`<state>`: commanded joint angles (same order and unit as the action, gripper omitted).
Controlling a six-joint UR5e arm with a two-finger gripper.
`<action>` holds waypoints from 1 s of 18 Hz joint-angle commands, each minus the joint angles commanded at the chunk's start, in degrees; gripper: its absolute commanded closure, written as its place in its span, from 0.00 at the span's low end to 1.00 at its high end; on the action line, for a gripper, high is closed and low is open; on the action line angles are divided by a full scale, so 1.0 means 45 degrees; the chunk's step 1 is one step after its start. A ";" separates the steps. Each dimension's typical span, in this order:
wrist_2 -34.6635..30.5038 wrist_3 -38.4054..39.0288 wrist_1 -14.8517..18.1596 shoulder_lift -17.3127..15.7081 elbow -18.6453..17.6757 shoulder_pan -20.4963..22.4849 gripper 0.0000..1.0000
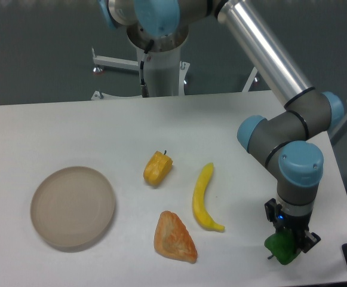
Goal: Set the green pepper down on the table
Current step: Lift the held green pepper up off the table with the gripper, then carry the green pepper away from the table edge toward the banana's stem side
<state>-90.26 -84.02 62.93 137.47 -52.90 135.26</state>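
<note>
Pinching the pepper [282,249] between its fingers, the tool [288,242] is pointing down at a slight tilt at the near right part of the counter [54,131]. The fingers are sitting narrowly apart with the green body filling the gap, and whether the pepper's underside is in contact with the white surface cannot be told from this view.

Going left to right: a round beige plate [73,206] is lying at the near left, with nothing in it. A yellow pepper [157,168] is resting near the middle, with a croissant [174,237] nearer the camera below it. A banana [204,197] is lying just right of them, apart from both. The green pepper is farthest right, well apart from the banana.
</note>
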 joint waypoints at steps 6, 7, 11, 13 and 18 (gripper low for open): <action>0.0039 -0.0039 0.0020 -0.1562 -0.2011 0.0117 0.67; 0.0039 -0.0039 0.0058 -0.1855 -0.2343 0.0137 0.66; 0.0585 -0.0914 0.0273 -0.3163 -0.4080 0.0741 0.66; 0.0742 -0.1579 0.0273 -0.3788 -0.4979 0.1209 0.66; 0.1094 -0.2871 0.0351 -0.4785 -0.6660 0.2245 0.66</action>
<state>-85.34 -96.94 64.51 115.94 -82.87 145.36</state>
